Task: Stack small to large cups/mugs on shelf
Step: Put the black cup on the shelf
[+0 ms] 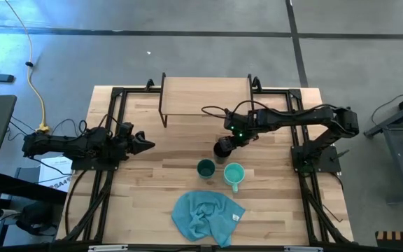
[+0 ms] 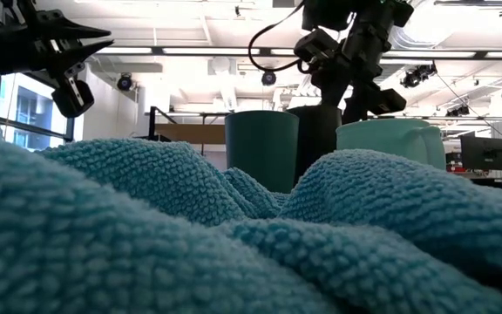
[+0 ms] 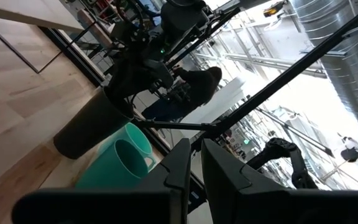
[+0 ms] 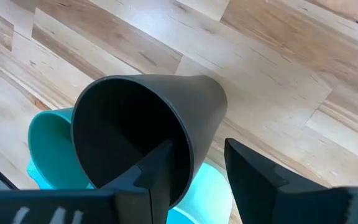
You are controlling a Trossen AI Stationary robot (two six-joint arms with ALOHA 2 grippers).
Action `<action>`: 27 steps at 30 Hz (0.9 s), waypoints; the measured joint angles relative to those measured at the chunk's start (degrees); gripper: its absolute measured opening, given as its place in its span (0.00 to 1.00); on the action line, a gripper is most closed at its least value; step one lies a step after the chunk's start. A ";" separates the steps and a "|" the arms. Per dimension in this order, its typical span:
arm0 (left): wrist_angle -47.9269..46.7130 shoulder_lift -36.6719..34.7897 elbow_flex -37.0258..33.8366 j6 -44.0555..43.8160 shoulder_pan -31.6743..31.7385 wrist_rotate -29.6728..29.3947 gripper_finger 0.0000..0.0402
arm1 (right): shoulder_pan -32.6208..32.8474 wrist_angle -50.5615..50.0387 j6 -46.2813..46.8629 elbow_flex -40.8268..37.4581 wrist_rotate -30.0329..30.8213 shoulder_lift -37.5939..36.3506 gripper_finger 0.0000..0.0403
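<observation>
The tall black cup (image 1: 221, 148) is on the table in front of the shelf (image 1: 206, 98), a light-wood board on black legs. My right gripper (image 1: 228, 143) is part open at the cup's rim. The short dark teal cup (image 1: 206, 168) and the light turquoise mug (image 1: 234, 173) stand upright on the table just nearer, the mug's handle toward the near edge. My left gripper (image 1: 145, 145) is shut and empty at the table's left, pointing toward the cups. My right gripper straddles the black cup's rim wall (image 4: 185, 140), one finger (image 4: 157, 165) inside the cup and the other (image 4: 253, 171) outside. The fingers come slanting down from the table's right. The cup is open end up and a little tilted. Whether its base is off the table I cannot tell.
A crumpled blue cloth (image 1: 207, 215) lies near the table's front edge and fills the foreground of the low view (image 2: 234, 235). Black frame rails (image 1: 107, 119) run along both table sides. Bare wood lies between the left gripper and the cups.
</observation>
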 joint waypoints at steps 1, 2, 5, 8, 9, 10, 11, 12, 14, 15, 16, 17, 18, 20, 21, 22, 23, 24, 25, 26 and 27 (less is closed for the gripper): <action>0.02 0.00 0.00 0.00 0.00 0.00 0.08 | 0.00 0.02 0.00 0.00 0.00 0.00 0.33; 0.02 0.01 0.00 0.02 0.00 0.00 0.08 | 0.00 0.02 -0.02 0.00 0.00 0.00 0.33; 0.01 0.01 0.00 0.02 0.01 0.00 0.08 | 0.00 -0.01 -0.03 0.00 0.00 0.00 0.33; 0.00 0.01 0.00 0.03 0.01 0.00 0.08 | 0.00 -0.82 -0.20 0.02 0.03 0.00 0.33; 0.00 0.00 0.00 0.04 -0.01 0.00 0.08 | 0.00 -1.28 -0.20 0.02 0.25 0.00 0.33; 0.00 0.01 0.00 0.04 0.01 0.00 0.08 | 0.00 -1.78 -0.20 0.02 0.41 0.00 0.33; -0.02 0.01 0.00 0.04 0.01 0.00 0.08 | 0.00 -2.12 -0.15 0.02 0.57 0.00 0.32; -0.06 0.01 0.00 0.04 -0.01 0.00 0.08 | 0.00 -2.36 -0.01 0.02 0.66 0.00 0.31; -0.35 0.00 0.00 0.04 0.01 0.00 0.08 | 0.00 -2.56 0.00 0.02 0.68 0.00 0.28; -0.51 0.01 0.00 0.04 0.01 0.00 0.08 | 0.00 -2.54 0.00 0.02 0.68 0.00 0.26; -0.56 0.01 0.00 0.04 0.01 0.00 0.08 | 0.00 -2.54 -0.04 0.02 0.69 0.00 0.24; -0.55 0.01 0.00 0.05 0.01 0.00 0.08 | 0.00 -2.54 -0.26 0.02 0.70 0.00 0.22; -0.55 0.01 0.00 0.06 0.01 0.00 0.08 | 0.00 -2.54 -0.28 0.02 0.70 0.00 0.19; -0.55 0.01 0.00 0.06 -0.01 0.00 0.08 | 0.00 -2.54 -0.36 0.02 0.72 0.00 0.14; -0.55 0.01 0.00 0.05 0.01 0.00 0.08 | 0.00 -2.54 -0.41 0.02 0.74 0.00 0.12; -0.55 0.01 0.00 0.04 -0.01 0.00 0.08 | 0.00 -2.54 -0.46 0.03 0.78 0.00 0.09; -0.55 0.01 0.00 0.04 0.01 0.00 0.08 | 0.00 -2.57 -0.51 0.04 0.80 0.00 0.07; -0.53 0.01 0.00 0.06 0.01 0.00 0.08 | 0.00 -2.55 -0.75 0.04 0.79 0.00 0.04; -0.52 0.01 0.00 0.04 0.01 0.00 0.08 | 0.00 -2.55 -1.11 0.03 0.81 0.00 0.02; -0.52 0.00 0.00 0.06 0.01 0.00 0.08 | 0.00 -2.49 -1.45 0.04 0.81 0.00 0.01; -0.52 0.01 0.00 0.05 0.01 0.00 0.08 | 0.00 -2.50 -1.46 0.04 0.81 0.00 0.01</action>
